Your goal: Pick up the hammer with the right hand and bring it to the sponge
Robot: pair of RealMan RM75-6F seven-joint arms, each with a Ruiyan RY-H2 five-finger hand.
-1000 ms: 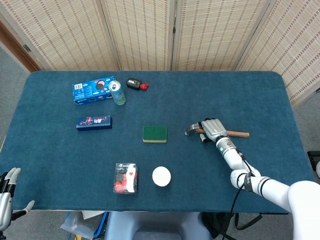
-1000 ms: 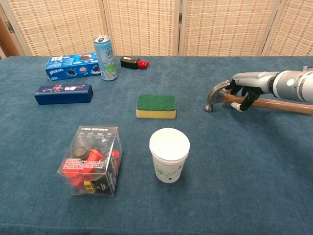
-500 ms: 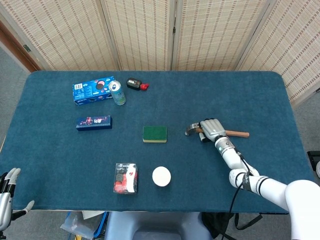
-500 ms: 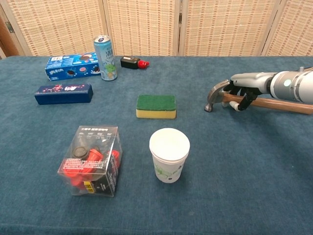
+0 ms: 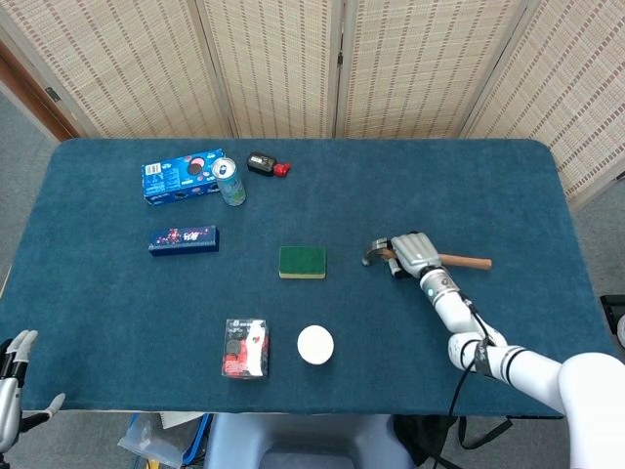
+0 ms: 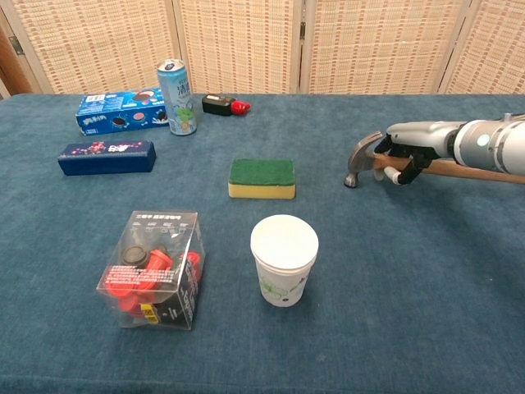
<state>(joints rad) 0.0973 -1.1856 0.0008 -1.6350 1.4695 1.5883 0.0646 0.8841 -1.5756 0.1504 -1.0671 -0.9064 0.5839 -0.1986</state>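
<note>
The hammer (image 5: 470, 261) has a wooden handle and a grey metal head (image 6: 359, 158); it lies level at the right of the blue table, head pointing left. My right hand (image 5: 412, 252) grips the handle just behind the head, fingers (image 6: 405, 158) curled round it. In the chest view the head rests on the cloth. The green-and-yellow sponge (image 5: 302, 262) (image 6: 262, 178) lies left of the hammer head, a short gap away. My left hand (image 5: 14, 369) shows at the bottom left corner, off the table, fingers apart and holding nothing.
A white paper cup (image 6: 284, 258) stands in front of the sponge, with a clear box of red and black parts (image 6: 154, 268) to its left. At the back left are a dark blue box (image 6: 107, 157), a cookie box (image 6: 120, 111), a can (image 6: 176, 97) and a small black-and-red object (image 6: 221, 105).
My right hand has tightened on the handle and the hammer head still rests on the cloth. The left hand has sunk slightly at the corner.
</note>
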